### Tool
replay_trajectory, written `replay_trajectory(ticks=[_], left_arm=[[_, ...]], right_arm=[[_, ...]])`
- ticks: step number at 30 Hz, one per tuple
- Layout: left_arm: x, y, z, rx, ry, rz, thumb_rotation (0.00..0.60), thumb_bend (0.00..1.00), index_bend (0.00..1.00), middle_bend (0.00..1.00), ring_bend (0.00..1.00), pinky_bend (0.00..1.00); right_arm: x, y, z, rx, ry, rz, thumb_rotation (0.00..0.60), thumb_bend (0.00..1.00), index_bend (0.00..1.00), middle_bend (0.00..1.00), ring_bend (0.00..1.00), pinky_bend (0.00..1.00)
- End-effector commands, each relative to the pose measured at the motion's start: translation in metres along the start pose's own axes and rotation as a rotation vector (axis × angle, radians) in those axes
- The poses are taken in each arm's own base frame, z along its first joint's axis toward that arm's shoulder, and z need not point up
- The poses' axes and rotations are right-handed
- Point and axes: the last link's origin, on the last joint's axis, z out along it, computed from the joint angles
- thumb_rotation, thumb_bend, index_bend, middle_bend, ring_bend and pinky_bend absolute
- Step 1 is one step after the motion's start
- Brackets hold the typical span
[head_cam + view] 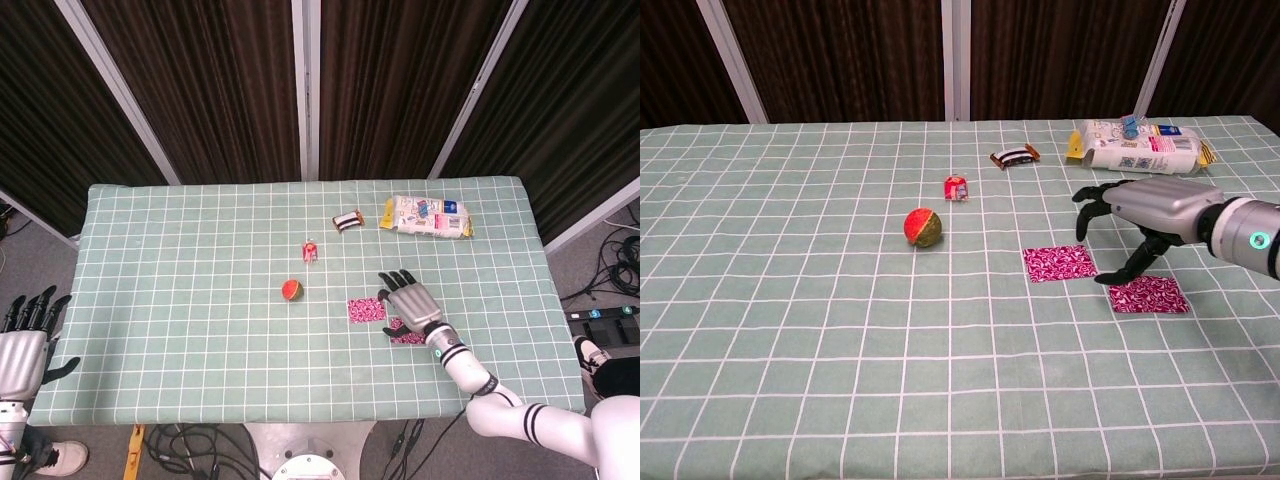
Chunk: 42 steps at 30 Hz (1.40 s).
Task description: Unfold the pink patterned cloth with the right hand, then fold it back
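on the green checked tablecloth (200, 250) lie two flat pink patterned cloths, near each other. the folded pink patterned cloth on the left (1059, 263) lies just beside the right hand (1140, 215), and the second pink patterned cloth (1148, 294) lies below the thumb. the right hand hovers over the gap between them, fingers spread and curved down, grasping nothing. the left hand (22, 335) hangs beside the table edge, released, fingers apart. a red and green ball (923, 227), a small red packet (956, 187), a striped wrapper (1014, 155) and a white snack bag (1140, 148) lie farther back.
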Motion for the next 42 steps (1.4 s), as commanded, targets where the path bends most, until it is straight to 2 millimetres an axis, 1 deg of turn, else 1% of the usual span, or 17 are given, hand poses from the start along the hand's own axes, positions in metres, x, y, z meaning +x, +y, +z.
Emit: replay_trajectory(ticks=[1,4,9,24,25,29,31,33,38,42], left_arm=[[0.0,-0.002,-0.001,0.005,-0.003,-0.001,0.6,0.0,0.18,0.15,0.12,0.07],[-0.001,-0.003,-0.002,0.01,-0.004,-0.003,0.6,0.0,0.18,0.15,0.12,0.07],[-0.001,-0.003,-0.001,0.007,-0.003,-0.002,0.6,0.0,0.18,0.15,0.12,0.07],[-0.001,-0.002,0.0,0.008,-0.006,0.001,0.6,0.0,0.18,0.15,0.12,0.07],[-0.001,-0.003,0.0,0.008,-0.007,0.001,0.6,0.0,0.18,0.15,0.12,0.07],[-0.001,-0.003,0.0,0.008,-0.007,0.001,0.6,0.0,0.18,0.15,0.12,0.07],[-0.002,-0.003,0.0,0.009,-0.007,0.0,0.6,0.0,0.18,0.15,0.12,0.07],[-0.002,-0.003,-0.001,0.009,-0.008,0.0,0.6,0.0,0.18,0.15,0.12,0.07],[-0.002,-0.004,-0.001,0.009,-0.007,-0.002,0.6,0.0,0.18,0.15,0.12,0.07],[-0.002,-0.004,-0.001,0.007,-0.006,-0.003,0.6,0.0,0.18,0.15,0.12,0.07]], right_arm=[[-0.001,-0.01,0.015,0.0,-0.008,-0.013,0.429,0.15,0.3,0.03,0.0,0.0],[-0.002,-0.014,0.021,-0.003,-0.003,-0.021,0.427,0.15,0.3,0.03,0.0,0.0],[-0.004,-0.016,0.026,-0.005,-0.001,-0.045,0.426,0.15,0.3,0.03,0.0,0.0],[-0.01,-0.016,0.028,-0.009,-0.014,-0.063,0.432,0.15,0.3,0.03,0.0,0.0],[-0.01,-0.017,0.028,-0.009,-0.01,-0.06,0.444,0.15,0.3,0.03,0.0,0.0],[-0.01,-0.018,0.029,-0.017,0.009,-0.06,0.563,0.15,0.36,0.04,0.0,0.0],[-0.01,-0.018,0.029,-0.021,0.015,-0.056,0.592,0.15,0.4,0.05,0.0,0.0],[-0.009,-0.018,0.029,-0.024,0.021,-0.054,0.6,0.15,0.4,0.05,0.0,0.0],[-0.003,-0.017,0.026,-0.028,0.044,-0.04,0.597,0.15,0.41,0.05,0.0,0.0],[0.006,-0.01,0.015,-0.049,0.074,-0.006,0.596,0.15,0.41,0.05,0.0,0.0]])
